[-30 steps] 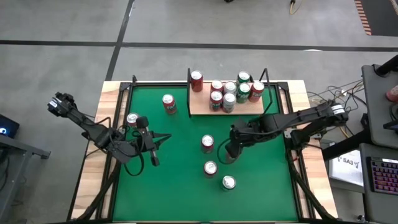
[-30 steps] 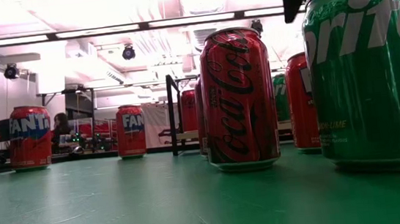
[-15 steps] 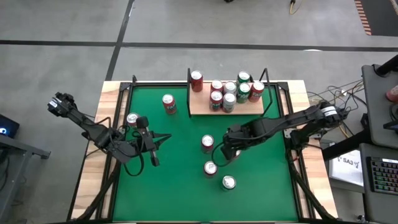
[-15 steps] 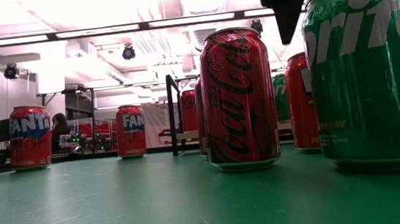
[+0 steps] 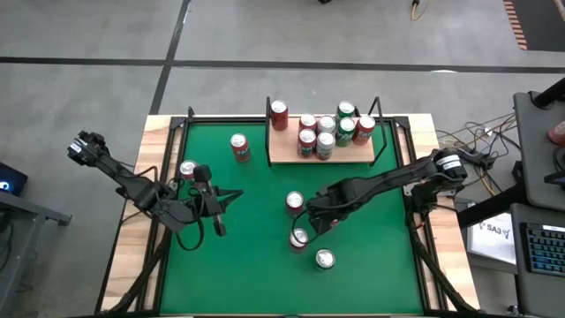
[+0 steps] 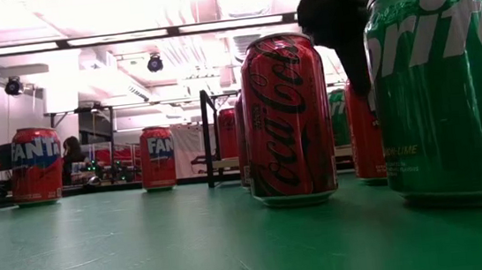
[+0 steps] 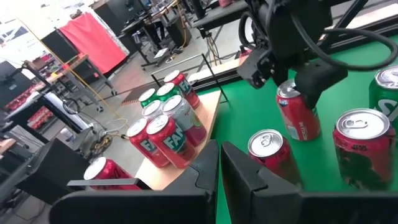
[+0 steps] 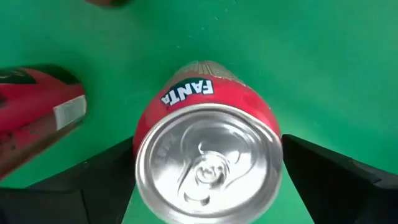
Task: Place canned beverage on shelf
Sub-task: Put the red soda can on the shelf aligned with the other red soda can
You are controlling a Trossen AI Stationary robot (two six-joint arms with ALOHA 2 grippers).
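Right gripper (image 5: 305, 231): over the middle of the green table (image 5: 247, 265), fingers spread wide, one on each side of a red Fanta can (image 8: 208, 155), not closed on it.
Fanta can: upright directly below the right gripper, top between the fingers; a Coca-Cola can (image 6: 287, 118) just beside.
Shelf (image 5: 284, 152): well beyond the right gripper, at the table's far edge, already holding several cans.
Left gripper (image 5: 221, 196): closed, empty, waiting well apart.

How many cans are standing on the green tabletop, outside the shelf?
6: one left of the shelf, one by the shut left gripper, two mid-table, a Fanta can between the open right gripper's fingers, one nearest the front edge. None seems hidden.
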